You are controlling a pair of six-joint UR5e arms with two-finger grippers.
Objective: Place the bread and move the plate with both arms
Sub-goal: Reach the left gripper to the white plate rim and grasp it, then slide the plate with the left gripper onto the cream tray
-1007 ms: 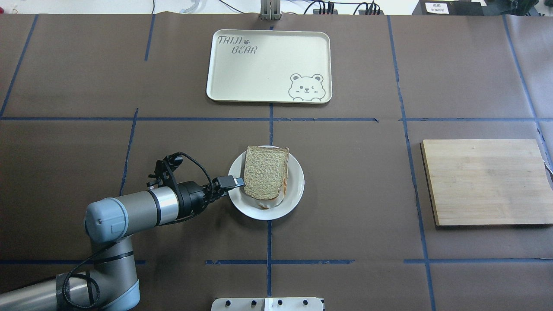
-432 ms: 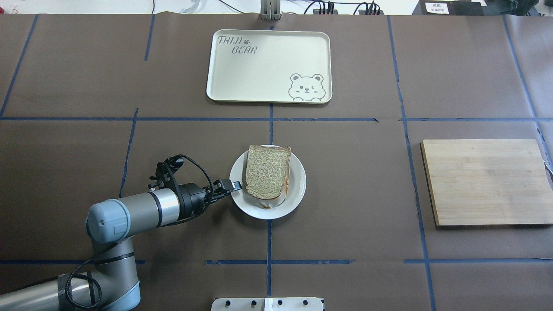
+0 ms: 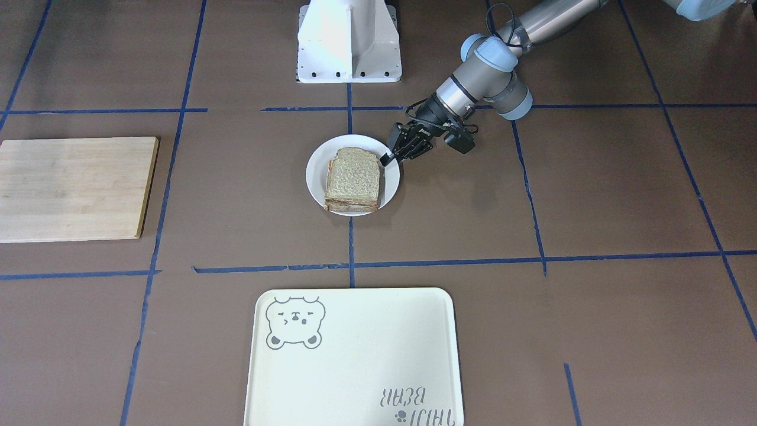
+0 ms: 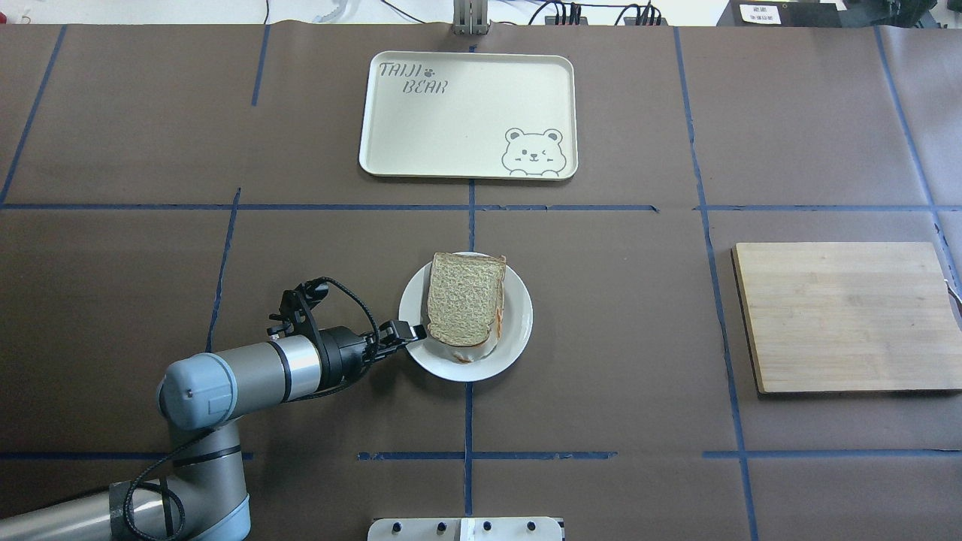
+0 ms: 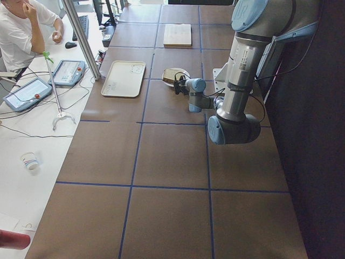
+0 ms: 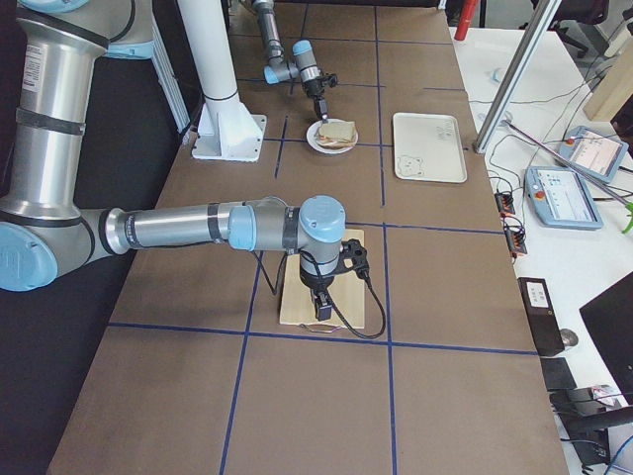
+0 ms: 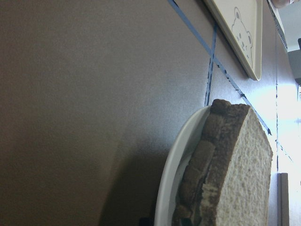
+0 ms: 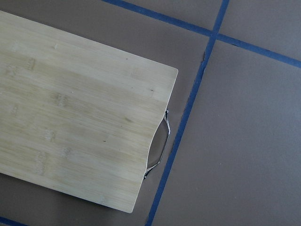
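Note:
The bread (image 4: 464, 298) lies flat on top of another slice on the white plate (image 4: 515, 330) at the table's middle. My left gripper (image 4: 412, 330) is at the plate's left rim, low and just short of the bread's corner. Its jaws stand one over the other, so I cannot tell whether they are open or shut on the rim. The front-facing view shows the left gripper (image 3: 387, 158) at the rim too. The left wrist view shows the plate's rim (image 7: 174, 174) and the bread's crust (image 7: 207, 155) close up. My right gripper (image 6: 321, 315) hangs over the wooden board; I cannot tell its state.
A cream tray (image 4: 466, 113) with a bear drawing lies at the far middle of the table. A wooden cutting board (image 4: 845, 315) with a metal handle lies at the right. The white pedestal base (image 3: 349, 41) stands at the near edge.
The left gripper has drawn back off the bread's edge and moved toward the robot, down to the plate's left rim. The plate and bread shifted slightly right early on.

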